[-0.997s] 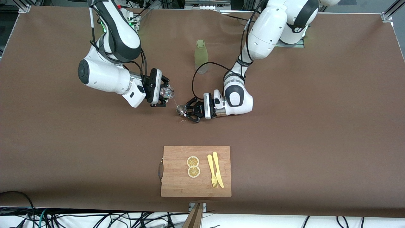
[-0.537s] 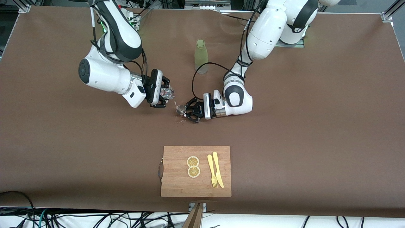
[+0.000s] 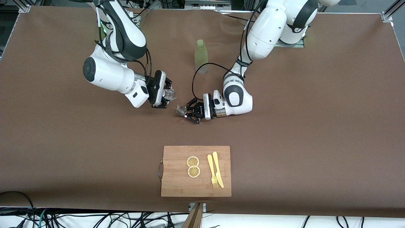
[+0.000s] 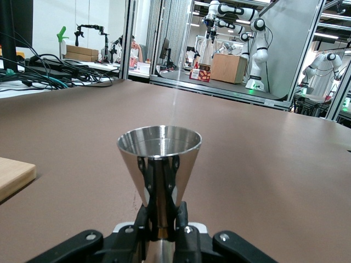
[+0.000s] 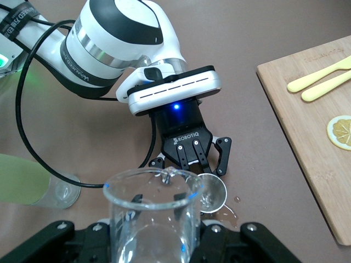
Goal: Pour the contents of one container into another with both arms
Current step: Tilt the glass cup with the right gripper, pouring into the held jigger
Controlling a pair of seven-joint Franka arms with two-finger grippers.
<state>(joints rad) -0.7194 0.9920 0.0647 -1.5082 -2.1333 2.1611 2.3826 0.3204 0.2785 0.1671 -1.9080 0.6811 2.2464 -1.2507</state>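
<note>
My right gripper is shut on the clear glass tumbler, which lies tipped on its side with its mouth toward the silvery jigger. Seen from the right wrist, the tumbler hangs just above the jigger, and a little liquid shows in the jigger's cup. My left gripper is shut on the jigger's narrow waist and holds it upright just above the table. From the left wrist, the jigger stands between the fingers, with a faint thin streak falling into its mouth.
Wet drops lie on the brown table beside the jigger. A tall olive-green bottle stands nearer the robots' bases. A wooden cutting board with two lemon slices and a yellow fork and knife lies nearer the camera.
My right arm has shifted a little toward the jigger, carrying the tipped tumbler with it. The left arm and jigger have stayed put.
</note>
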